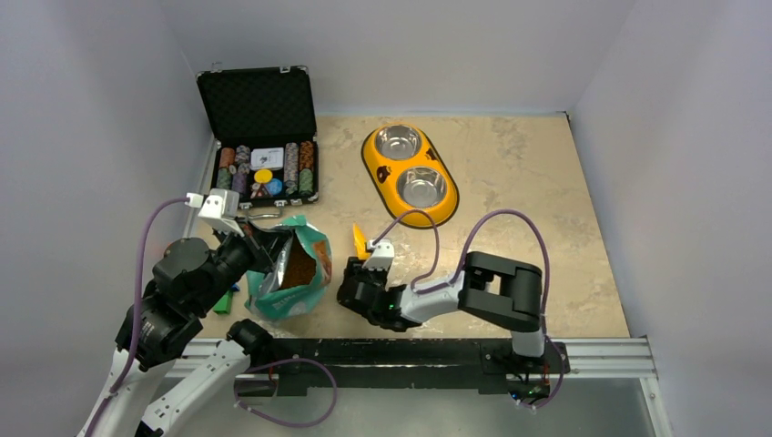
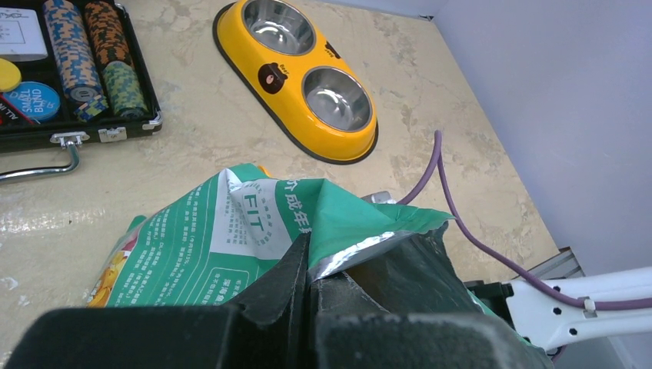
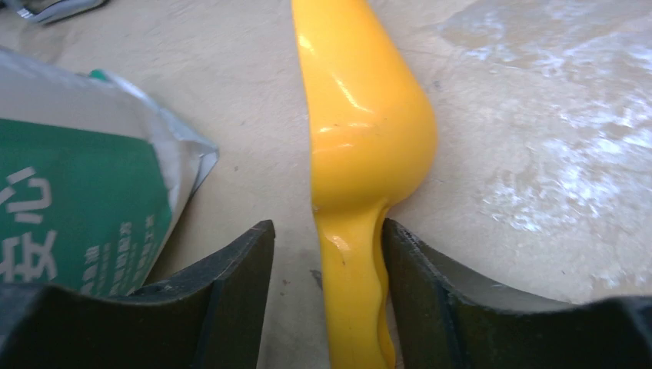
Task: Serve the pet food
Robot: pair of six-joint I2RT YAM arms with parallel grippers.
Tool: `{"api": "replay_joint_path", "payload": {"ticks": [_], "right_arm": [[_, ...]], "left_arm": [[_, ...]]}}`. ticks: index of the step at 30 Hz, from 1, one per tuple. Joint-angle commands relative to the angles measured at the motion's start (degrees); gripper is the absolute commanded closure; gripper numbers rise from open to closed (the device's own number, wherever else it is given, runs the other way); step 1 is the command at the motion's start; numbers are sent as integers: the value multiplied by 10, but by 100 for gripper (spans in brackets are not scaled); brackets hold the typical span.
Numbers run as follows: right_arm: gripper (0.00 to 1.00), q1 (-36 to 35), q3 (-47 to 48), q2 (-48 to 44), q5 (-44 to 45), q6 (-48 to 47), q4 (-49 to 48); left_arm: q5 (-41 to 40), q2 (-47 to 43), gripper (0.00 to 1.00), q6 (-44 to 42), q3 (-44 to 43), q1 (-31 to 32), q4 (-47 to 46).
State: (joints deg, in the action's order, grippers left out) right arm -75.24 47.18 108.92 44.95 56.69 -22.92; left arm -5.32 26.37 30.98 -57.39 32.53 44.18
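The teal-green pouch point(image 1: 289, 289) stands open on the table, and brown pet food point(image 1: 299, 264) shows inside its mouth. My left gripper point(image 2: 310, 247) is shut on the pouch's foil-lined top edge point(image 2: 361, 250), also seen from above point(image 1: 258, 238). A yellow scoop point(image 3: 361, 131) lies on the table just right of the pouch point(image 3: 69, 200). My right gripper point(image 3: 327, 231) stands open with its jaws on either side of the scoop's handle point(image 3: 350, 292). The right finger point(image 3: 415, 269) touches the handle; the left finger point(image 3: 238, 269) is apart from it. From above, that gripper point(image 1: 364, 266) sits in front of the scoop point(image 1: 360, 240).
A yellow double-bowl feeder point(image 1: 411, 202) with two steel bowls stands at the back centre, seen too in the left wrist view point(image 2: 269, 77). An open black case of poker chips point(image 1: 262, 155) is at the back left. A green block point(image 1: 223, 300) lies by the left arm.
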Motion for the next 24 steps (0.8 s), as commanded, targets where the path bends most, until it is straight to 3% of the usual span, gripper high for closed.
{"api": "replay_joint_path", "payload": {"ticks": [1,5,11,14,17,21,24], "right_arm": [[44,-48,35,128,64,197,477],[63,-61,67,176,65,266,564],[95,-61,53,189,47,262,545],[100,-59,19,134,36,224,504],[100,-43,-58,4,-17,111,367],[100,27,-146,-169,-147,-19,269],[100,91,-174,-281,-270,-99,255]], "left_arm": [[-5,-3,100,-2,9,-2,24],[-20,-3,100,-1,11,-2,27],[-108,14,100,31,2,-1,47],[-123,40,100,12,-3,-2,26],[-137,85,100,-5,-27,-1,13],[-155,134,100,-27,-56,-2,-23],[-179,176,100,-36,-80,-1,-44]]}}
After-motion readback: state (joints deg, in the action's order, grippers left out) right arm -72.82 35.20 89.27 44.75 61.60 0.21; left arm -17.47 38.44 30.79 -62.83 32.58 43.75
